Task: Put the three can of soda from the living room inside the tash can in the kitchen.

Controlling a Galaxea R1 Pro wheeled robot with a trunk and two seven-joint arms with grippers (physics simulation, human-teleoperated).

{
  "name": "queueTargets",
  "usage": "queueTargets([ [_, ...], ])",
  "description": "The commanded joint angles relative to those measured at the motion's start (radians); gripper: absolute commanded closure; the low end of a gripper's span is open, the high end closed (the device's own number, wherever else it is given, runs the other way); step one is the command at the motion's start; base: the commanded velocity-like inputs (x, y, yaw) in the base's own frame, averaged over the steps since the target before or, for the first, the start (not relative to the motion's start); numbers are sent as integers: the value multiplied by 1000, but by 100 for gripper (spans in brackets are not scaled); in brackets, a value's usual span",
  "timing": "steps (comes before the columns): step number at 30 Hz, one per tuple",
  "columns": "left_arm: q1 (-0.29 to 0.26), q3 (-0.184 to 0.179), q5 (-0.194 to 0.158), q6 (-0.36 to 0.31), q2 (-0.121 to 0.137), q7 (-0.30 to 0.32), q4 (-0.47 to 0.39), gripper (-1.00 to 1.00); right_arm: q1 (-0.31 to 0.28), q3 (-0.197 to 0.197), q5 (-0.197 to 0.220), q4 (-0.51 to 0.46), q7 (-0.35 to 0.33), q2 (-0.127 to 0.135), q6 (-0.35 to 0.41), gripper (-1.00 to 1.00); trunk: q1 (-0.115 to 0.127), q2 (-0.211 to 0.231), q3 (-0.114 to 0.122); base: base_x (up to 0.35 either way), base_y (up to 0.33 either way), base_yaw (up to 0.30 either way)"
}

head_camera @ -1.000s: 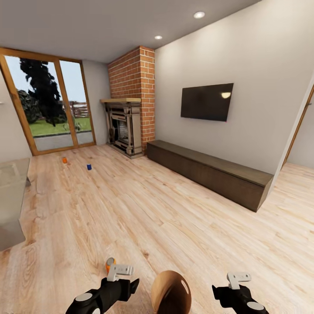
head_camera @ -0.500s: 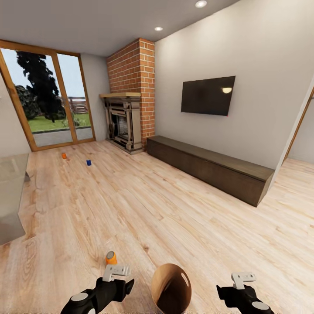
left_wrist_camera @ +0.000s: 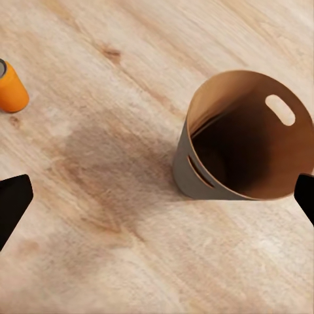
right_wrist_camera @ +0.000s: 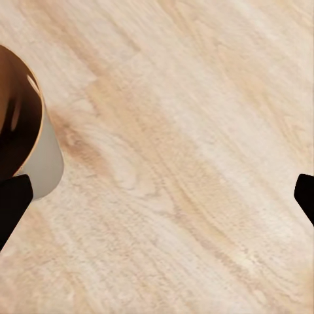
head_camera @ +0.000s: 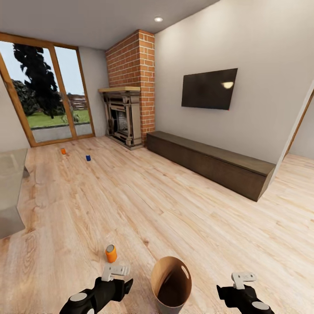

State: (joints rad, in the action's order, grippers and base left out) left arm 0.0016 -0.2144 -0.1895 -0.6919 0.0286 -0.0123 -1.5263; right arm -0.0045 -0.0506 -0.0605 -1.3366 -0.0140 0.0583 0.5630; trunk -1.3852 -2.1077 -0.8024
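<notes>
Brown bin [head_camera: 171, 283] upright on the plank floor [head_camera: 174, 209] between left gripper [head_camera: 115, 271] and right gripper [head_camera: 242, 277], both spread wide, holding nothing; orange can [head_camera: 111, 253] upright just beyond the left gripper; second orange can [head_camera: 63, 151] and blue can [head_camera: 88, 158] far off near the glass doors [head_camera: 43, 91]; grey table [head_camera: 11, 192] left; fireplace [head_camera: 124, 117], long bench [head_camera: 209, 168] beyond.

My view is bright and even: daylight through the far-left glass doors [head_camera: 43, 100], a ceiling lamp [head_camera: 158, 19] glaring on the television [head_camera: 209, 89]; shadows soft, walls bowed at the edges.
</notes>
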Motion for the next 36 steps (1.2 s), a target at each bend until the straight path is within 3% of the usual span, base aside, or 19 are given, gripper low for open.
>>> queueTargets([
  [1, 0, 0, 0, 0, 0, 0, 0, -100, 0, 0, 0, 0, 0, 0, 0, -100, -4, -7, -5, 0, 0, 0],
  [36, 0, 1, -1, 1, 1, 1, 0, -100, 0, 1, -2, -21, -1, 0, 3, -100, -138, -252, -172, 0, 0, 0],
])
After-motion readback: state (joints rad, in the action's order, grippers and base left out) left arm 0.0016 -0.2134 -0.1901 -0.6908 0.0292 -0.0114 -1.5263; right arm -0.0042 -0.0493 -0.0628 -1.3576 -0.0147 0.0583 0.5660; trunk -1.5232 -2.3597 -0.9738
